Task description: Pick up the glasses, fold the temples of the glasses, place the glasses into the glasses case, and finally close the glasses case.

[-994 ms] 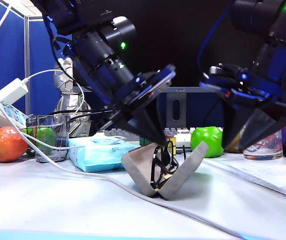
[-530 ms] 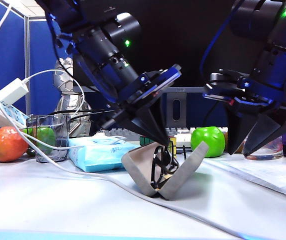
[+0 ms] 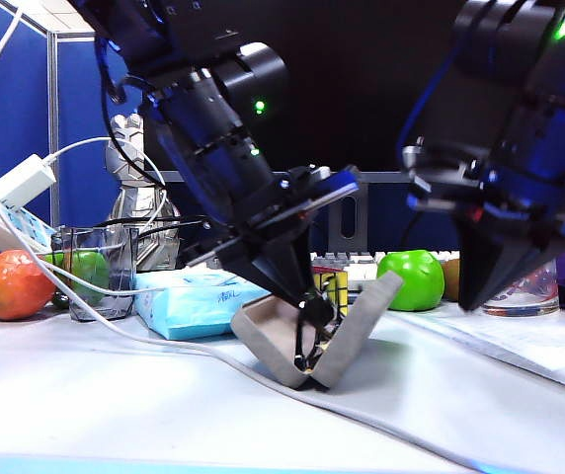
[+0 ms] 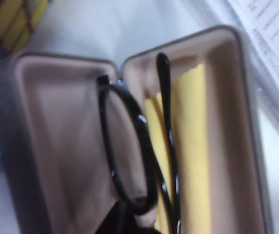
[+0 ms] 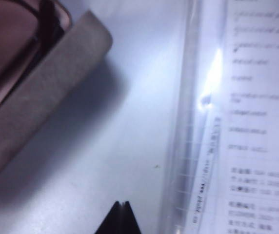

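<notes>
Exterior view: left hand, pinching black thick-rimmed plastic glasses, dips into open grey-beige felt clamshell case mid-tabletop. Right hand, fingers pressed together, hovers right of case, above tabletop.

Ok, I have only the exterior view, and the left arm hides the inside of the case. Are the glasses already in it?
Observer: Yes. In the left wrist view the glasses stand inside the open glasses case, with the left gripper shut on the frame.
Operator: Is something under them?
Observer: A yellow cloth lies in one half, with one temple over it.
Operator: Does the right gripper hold anything?
Observer: No. The right gripper is shut and empty, over bare table beside the case.
</notes>
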Robot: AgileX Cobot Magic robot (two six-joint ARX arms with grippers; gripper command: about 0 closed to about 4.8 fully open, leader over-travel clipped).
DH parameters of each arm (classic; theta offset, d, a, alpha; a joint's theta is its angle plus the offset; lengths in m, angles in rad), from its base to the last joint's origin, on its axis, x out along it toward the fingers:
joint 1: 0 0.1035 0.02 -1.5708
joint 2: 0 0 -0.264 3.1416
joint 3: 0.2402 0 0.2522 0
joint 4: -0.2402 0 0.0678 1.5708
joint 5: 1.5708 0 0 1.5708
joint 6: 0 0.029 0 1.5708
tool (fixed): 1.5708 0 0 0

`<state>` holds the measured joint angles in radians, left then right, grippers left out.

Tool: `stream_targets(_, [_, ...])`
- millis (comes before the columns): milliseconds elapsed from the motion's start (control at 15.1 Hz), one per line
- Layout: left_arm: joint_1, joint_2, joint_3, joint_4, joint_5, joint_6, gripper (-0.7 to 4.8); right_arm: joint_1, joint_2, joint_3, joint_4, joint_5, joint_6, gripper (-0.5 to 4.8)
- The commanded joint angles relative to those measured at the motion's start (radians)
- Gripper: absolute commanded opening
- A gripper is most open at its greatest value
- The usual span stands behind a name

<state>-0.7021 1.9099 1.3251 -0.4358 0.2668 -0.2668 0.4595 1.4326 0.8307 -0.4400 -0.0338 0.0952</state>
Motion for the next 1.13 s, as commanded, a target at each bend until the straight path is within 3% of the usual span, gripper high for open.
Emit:
stream_targets(66, [-0.005,0.002,0.006,0.053,0.031,-0.003,-0.06,0.0,0.045,0.004,0.043,-0.068,-0.017,-0.01])
stream_targets(596, [-0.045,0.003,0.006,0.078,0.061,-0.003,-0.06,0.0,0.126,0.003,0.082,-0.106,-0.018,-0.01])
stream_targets(1127, [-0.037,-0.048,0.007,0.009,-0.203,0.003,-0.06,0.0,0.126,0.003,0.078,-0.097,-0.018,-0.01])
